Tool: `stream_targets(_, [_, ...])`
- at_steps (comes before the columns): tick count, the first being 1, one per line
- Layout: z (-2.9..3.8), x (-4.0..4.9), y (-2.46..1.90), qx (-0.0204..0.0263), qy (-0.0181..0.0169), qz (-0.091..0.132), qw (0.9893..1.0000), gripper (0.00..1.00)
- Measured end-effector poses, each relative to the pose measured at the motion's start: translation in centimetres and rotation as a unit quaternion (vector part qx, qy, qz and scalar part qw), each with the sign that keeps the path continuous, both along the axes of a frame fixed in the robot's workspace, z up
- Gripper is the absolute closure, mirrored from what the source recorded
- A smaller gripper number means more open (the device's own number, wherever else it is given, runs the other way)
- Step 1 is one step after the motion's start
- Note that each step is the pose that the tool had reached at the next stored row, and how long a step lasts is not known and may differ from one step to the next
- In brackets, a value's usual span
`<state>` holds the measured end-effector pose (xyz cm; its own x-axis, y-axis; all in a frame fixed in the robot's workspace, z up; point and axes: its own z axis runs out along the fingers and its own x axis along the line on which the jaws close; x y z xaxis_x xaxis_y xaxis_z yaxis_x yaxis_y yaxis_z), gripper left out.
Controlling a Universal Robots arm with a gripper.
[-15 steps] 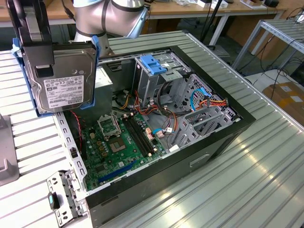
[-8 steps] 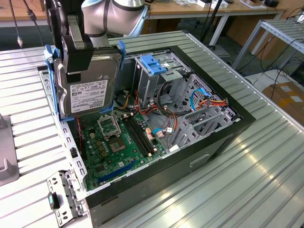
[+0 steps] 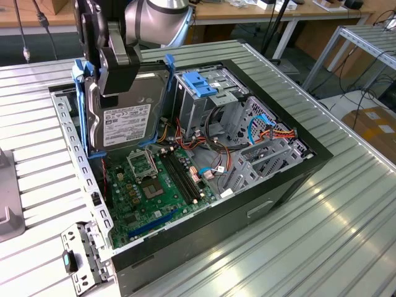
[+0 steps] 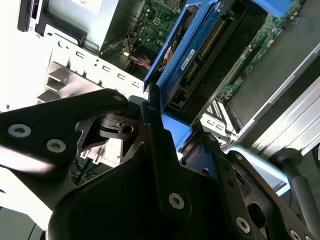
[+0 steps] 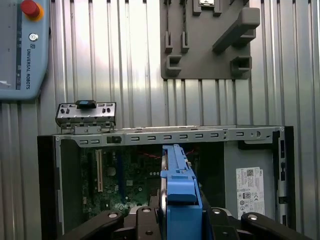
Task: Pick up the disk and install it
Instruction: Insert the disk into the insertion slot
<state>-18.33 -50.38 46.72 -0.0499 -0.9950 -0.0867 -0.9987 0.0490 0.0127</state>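
Observation:
The disk [image 3: 130, 114] is a dark hard drive with a white label, framed by a bright blue carrier. It hangs upright on its edge over the open computer case [image 3: 291, 179], above the motherboard [image 3: 154, 185] on the exterior view's left side. My gripper [image 3: 110, 75] is shut on the disk's upper edge. In the second wrist view the black fingers [image 4: 156, 131] clamp the blue rail of the disk [image 4: 200, 55]. The first wrist view looks down along the disk's blue carrier [image 5: 179, 185] between the gripper [image 5: 181, 221] fingers.
A grey drive cage with a light-blue latch piece [image 3: 201, 83] stands in the case beside the disk, with cables [image 3: 272, 133] in front of it. A loose metal bracket [image 3: 80, 260] lies outside the case. A teach pendant [image 5: 22, 50] and a grey fixture plate [image 5: 205, 40] rest on the ribbed table.

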Motion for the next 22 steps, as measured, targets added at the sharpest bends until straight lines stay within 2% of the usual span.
stream_targets(11, [-0.05,0.81,-1.15,0.0,0.0,0.0,1.0,0.63])
stream_targets(22, [-0.1,1.29,-1.9,0.0,0.0,0.0,1.0,0.63])
